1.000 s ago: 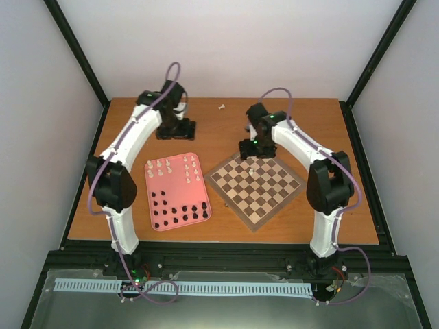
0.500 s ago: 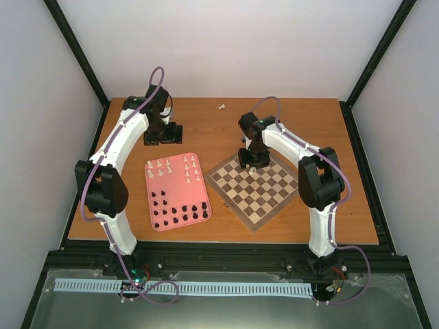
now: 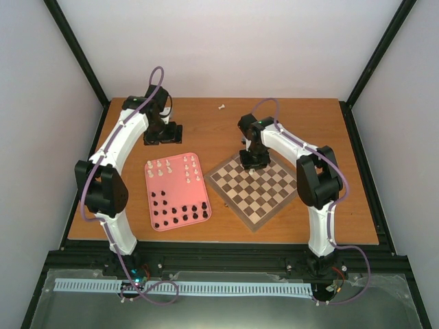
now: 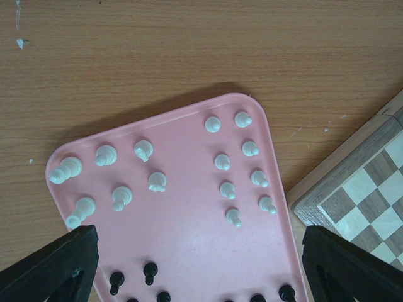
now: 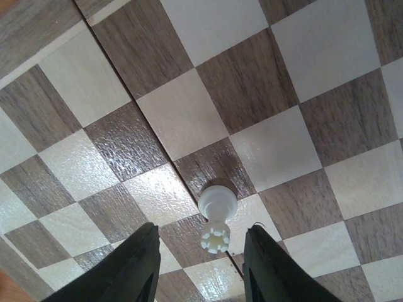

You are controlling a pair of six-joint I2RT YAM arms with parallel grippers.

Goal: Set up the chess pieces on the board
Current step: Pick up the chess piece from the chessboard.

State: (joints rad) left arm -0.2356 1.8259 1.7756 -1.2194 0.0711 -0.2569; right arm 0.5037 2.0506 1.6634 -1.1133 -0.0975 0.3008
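The right gripper (image 5: 201, 236) hangs low over the board (image 5: 277, 148), its jaws partly narrowed and set on either side of a white chess piece (image 5: 216, 220) with a notched top; a gap shows on each side, so neither finger touches it; the piece stands upright on the board's fold line, lower centre of the right wrist view. The left gripper (image 4: 198, 251) hovers spread wide, holding nothing, above the pink tray (image 4: 189, 233); cream-white pieces (image 4: 221, 162) stand across the tray's upper part, black pieces (image 4: 150, 270) along the bottom edge of the frame.
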